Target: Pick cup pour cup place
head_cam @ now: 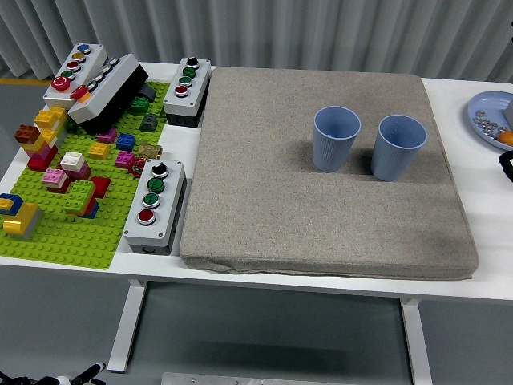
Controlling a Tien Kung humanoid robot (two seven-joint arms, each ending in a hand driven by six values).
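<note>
Far left of the white surface (481,215) there's a bright green studded plastic baseplate (60,237) with a bunch of loose coloured building bricks (70,172) scattered on it, red, yellow, pink, blue, all sorts. At its back corner a pale grey button box with a row of coloured buttons (74,70) sits with a second, darker box (110,91) leaning tilted against it. Just right of the plate are two more grey button boxes, a far one (187,87) and a near one (154,202), each with a column of black, green and red buttons, both right beside the edge of the mat. Then the big square grey-brown fabric mat (321,233) takes up most of the middle. On it, toward the back right, two light blue ribbed plastic cups stand upright side by side, close but not touching: the left cup (337,139) and the right cup (398,147), both opening up, can't see anything inside them. Over at the right edge there's a pale blue plate (482,120) with some small silvery bits and something orange on it, cut off by the frame. Just below that a sliver of black pokes in, looks like part of the robot's right hand (507,166), but honestly can't tell whether it's spread or curled; it isn't touching either cup.
</note>
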